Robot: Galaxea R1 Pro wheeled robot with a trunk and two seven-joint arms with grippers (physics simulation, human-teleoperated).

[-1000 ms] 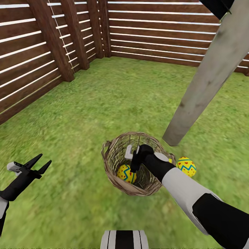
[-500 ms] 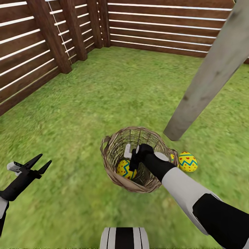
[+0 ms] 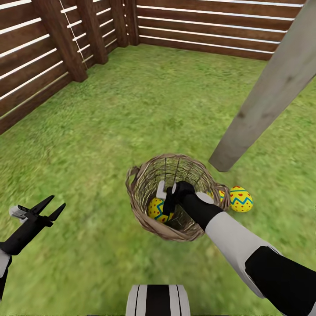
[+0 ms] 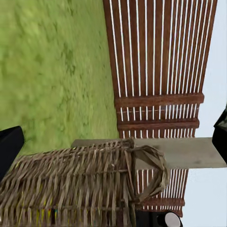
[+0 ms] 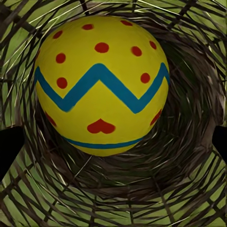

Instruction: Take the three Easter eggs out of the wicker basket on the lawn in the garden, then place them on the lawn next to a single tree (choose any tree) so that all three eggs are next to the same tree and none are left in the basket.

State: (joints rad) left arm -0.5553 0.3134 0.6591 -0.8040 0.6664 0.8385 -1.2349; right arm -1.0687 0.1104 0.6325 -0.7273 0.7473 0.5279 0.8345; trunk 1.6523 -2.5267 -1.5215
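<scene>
We reach our right gripper [image 3: 166, 202], fingers spread wide, into the wicker basket [image 3: 145, 217] over the last Easter egg [image 5: 100, 84]; next, close on it. Our left gripper [image 3: 49, 206] idles open.

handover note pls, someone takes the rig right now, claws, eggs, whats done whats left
Right claw: down inside the wicker basket, open, fingers either side of the last Easter egg, not closed on it.
Left claw: open, empty, held over the lawn.
Done: one egg lies on the grass by the tree trunk; a second peeks out behind the right arm beside it.
Left: grip the basket egg, lift it out, set it beside the other two.
</scene>
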